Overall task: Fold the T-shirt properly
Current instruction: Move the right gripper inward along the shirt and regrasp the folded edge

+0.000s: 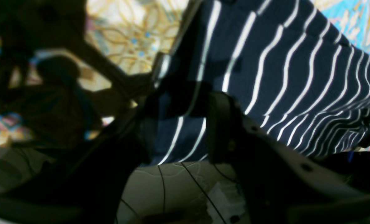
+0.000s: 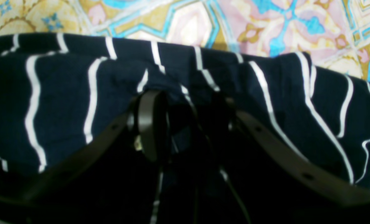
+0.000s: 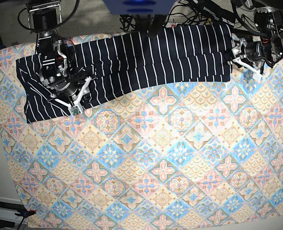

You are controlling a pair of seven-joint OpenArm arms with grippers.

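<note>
Shirt: the dark navy soft cloth T-shirt with thin white stripes [image 3: 132,57] lies as a long band across the far side of the table, running from the far left to the far right.
Surface: underneath it, the pastel blue, orange and pink tile-patterned tablecloth [image 3: 151,163] covers the table, and the near half carries nothing else.
Right tool: the right tool [image 3: 73,98] is down on the left end of the band, and in its wrist view the two dark fingers [image 2: 149,124] stand part open over the striped cloth, so it is not clamped on the T-shirt.
Left tool: the left tool [image 3: 242,53] is at the far right end, right at the shirt's edge; its wrist view shows the dark fingers [image 1: 222,124] part open at the cloth, so it is not clamped on the T-shirt either.
Done so far: the shirt reads as narrowed lengthwise, a doubled strip with a crease line along the right half.
Still rough: the left end fans out wider, with a sleeve or corner spreading towards the near side.
Left to do: by my judgement, the crosswise folds, bringing one end over the other into a compact packet, are not yet made.
Progress: roughly the middle of the job, neither end gripped yet.
</note>
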